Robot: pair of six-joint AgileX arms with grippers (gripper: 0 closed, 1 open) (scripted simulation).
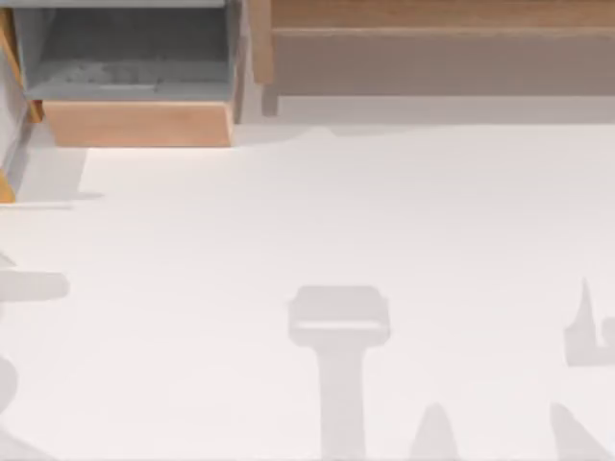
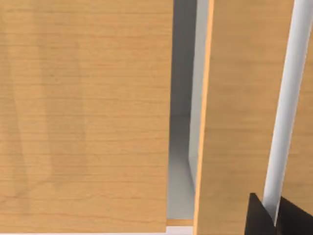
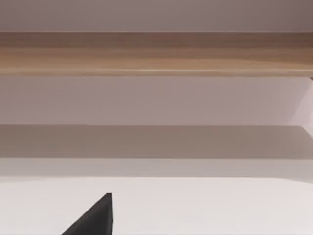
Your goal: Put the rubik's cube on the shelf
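Where the cube is cannot be told from these views, so grasp status is staying unknown. The left gripper (image 2: 274,218) is sitting close against 2 wood panels (image 2: 83,112) with a grey gap between them, probably the box. Whether it is open, closed or gripping cannot be told. The right gripper (image 3: 95,218) is facing the shelf (image 3: 156,54) across bare table, and its state cannot be told either.

Risks:
- If 1 arm is carrying the cube, a drop is going unnoticed here.
- The left gripper is looking very near the wood. Any forward push is likely scraping or shoving the box.
- The shelf (image 1: 432,58) is lying along the far edge at the right, with a shaded recess under its top board. Coming in too high is risking a knock on that board, and too low is meaning a bump on the front lip.
- Mixing up the targets is possible. The box (image 1: 135,120), grey inside, is standing just left of the shelf.

Other things: the white table (image 1: 288,211) is carrying arm shadows (image 1: 338,327) near the front. Nothing is lying between the right gripper and the shelf front.
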